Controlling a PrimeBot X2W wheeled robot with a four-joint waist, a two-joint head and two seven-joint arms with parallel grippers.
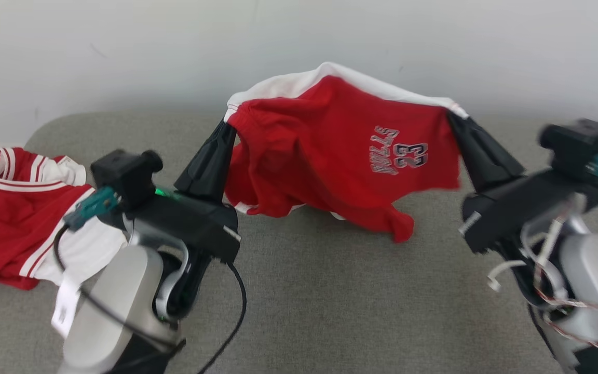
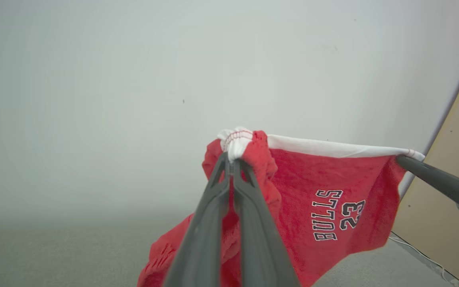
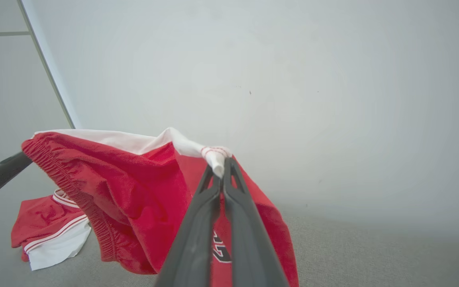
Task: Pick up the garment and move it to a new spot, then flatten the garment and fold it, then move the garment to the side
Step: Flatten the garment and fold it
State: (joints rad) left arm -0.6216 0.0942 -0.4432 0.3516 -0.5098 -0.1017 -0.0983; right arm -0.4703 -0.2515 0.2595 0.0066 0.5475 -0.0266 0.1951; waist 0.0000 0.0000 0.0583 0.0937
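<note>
Two grippers, each closed tight on a top corner of the garment point(image 1: 330, 140); nearest the camera, the pale forearms enter at 7 and 5 o'clock of the head view, fingers pointing toward 12.

Left gripper point(image 1: 228, 126) pinches the white-banded corner at the cloth's 10 o'clock; right gripper point(image 1: 453, 115) pinches the matching corner at 2 o'clock; jaws narrow, cloth bunched between the fingers in both wrist views.

Garment hangs in the air between them, long axis 9-to-3; band arched, not taut; lower hem trails at 6 o'clock, at or just above the grey surface point(image 1: 320, 291); contact cannot be told.

Judgement: both arms equally near; laying it flat turns on holding that 9-to-3 line and drawing the corners apart.

A second red-and-white garment point(image 1: 18, 218) lies at 9 o'clock, partly behind the left wrist and cut by the frame edge; rear layer of the held cloth hidden; right arm blurred; pale wall point(image 1: 174, 47) beyond.
</note>
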